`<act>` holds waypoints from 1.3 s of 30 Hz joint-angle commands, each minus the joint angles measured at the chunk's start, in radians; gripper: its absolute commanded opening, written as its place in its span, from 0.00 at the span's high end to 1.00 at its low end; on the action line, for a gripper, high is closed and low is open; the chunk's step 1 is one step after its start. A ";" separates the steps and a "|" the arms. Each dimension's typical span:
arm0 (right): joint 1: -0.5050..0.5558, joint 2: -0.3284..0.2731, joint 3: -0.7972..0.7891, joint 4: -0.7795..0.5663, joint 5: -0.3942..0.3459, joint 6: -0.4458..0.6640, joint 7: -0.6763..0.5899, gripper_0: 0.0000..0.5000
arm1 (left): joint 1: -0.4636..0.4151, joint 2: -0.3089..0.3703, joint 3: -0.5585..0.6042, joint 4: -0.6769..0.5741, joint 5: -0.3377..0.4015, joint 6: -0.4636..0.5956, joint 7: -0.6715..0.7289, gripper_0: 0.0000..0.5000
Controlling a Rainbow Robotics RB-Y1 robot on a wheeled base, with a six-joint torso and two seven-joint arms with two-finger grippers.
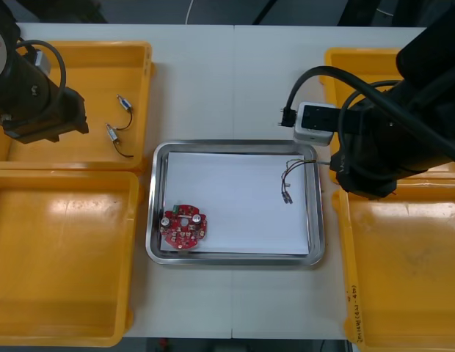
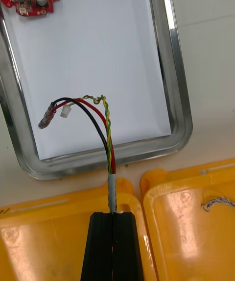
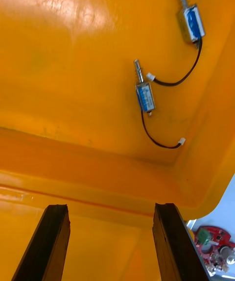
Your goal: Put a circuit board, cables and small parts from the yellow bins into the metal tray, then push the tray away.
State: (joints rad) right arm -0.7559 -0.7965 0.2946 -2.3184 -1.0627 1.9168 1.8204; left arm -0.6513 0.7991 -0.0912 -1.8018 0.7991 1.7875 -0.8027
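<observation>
Holding a red and yellow cable in the right claw, fingers pinched tight on its grey-sleeved end. That claw sits over the inner walls of the two right-hand yellow bins, just outside the metal tray. The cable runs straight out ahead of the claw, across the tray's rim, and its loose connector ends hang over the white inside. So the long axis points from the claw into the tray. My guess is the drop hinges on that: let go from here and the held end could land on the rim, so the claw probably needs to come further over the tray first.

A red circuit board is already in the tray's near-left corner, well apart from the cable ends.

Over on the other side, the left claw is spread wide above the far-left yellow bin, holding nothing. Two small metal parts lie on the bin floor out ahead of it. Left arm is clearly the nearer one for those. The bench beyond the tray looks open for the push later.
</observation>
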 commanded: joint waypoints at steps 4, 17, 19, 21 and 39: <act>-0.112 0.108 0.150 0.043 0.086 0.003 -0.026 1.00 | -0.100 0.035 -0.013 0.102 0.008 -0.085 0.086 0.00; -0.126 0.207 0.308 0.145 0.225 0.003 -0.018 1.00 | -0.171 -0.018 -0.104 0.263 -0.061 -0.189 0.092 0.00; -0.126 0.210 0.342 0.174 0.242 0.003 -0.016 1.00 | -0.183 -0.032 -0.117 0.294 -0.067 -0.211 0.094 0.00; -0.125 0.210 0.368 0.194 0.251 0.003 -0.016 1.00 | -0.191 -0.041 -0.133 0.315 -0.070 -0.229 0.096 0.00; -0.065 0.303 0.431 0.323 0.352 -0.044 -0.016 1.00 | -0.196 -0.118 -0.228 0.420 -0.115 -0.359 0.115 0.00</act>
State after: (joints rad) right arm -0.8353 -0.5320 0.7223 -1.9988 -0.7335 1.8899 1.8128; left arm -0.8011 0.7011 -0.2995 -1.3863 0.7005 1.4456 -0.7852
